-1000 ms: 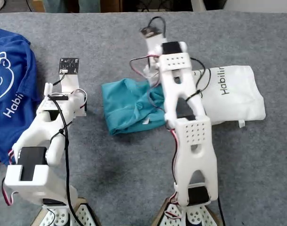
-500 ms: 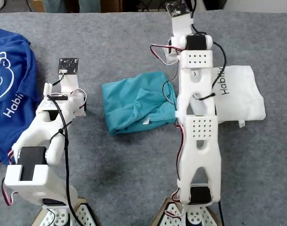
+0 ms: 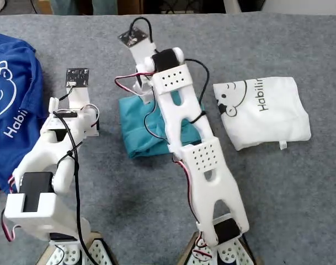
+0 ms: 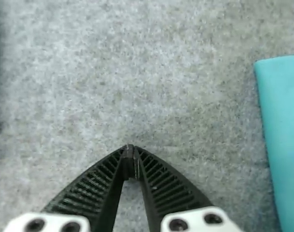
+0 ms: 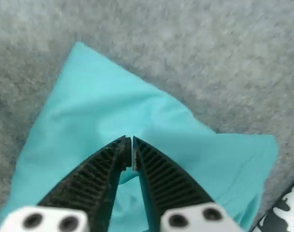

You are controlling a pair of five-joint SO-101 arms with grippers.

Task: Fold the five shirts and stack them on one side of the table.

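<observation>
A teal shirt [image 3: 143, 130], loosely folded, lies mid-table. My right gripper [image 5: 128, 143] hangs shut above the teal shirt [image 5: 113, 111] near its far left part, with nothing between the fingers; in the high view the right gripper [image 3: 140, 81] sits at the shirt's far edge. A folded white shirt [image 3: 264, 110] lies to the right. A blue shirt [image 3: 10, 105] lies spread at the left edge. My left gripper [image 4: 129, 151] is shut over bare carpet, with the teal shirt [image 4: 282, 135] off to one side of it.
Grey carpet [image 3: 129, 199] covers the table. The right arm [image 3: 184, 127] stretches across the teal shirt and hides its middle. The left arm [image 3: 57, 143] stands between the blue and teal shirts. A corner of the white shirt [image 5: 287, 210] shows past the teal one.
The right arm swung out toward the far right, then back left, and now hangs over the teal shirt's far left part. The left arm stayed put.
</observation>
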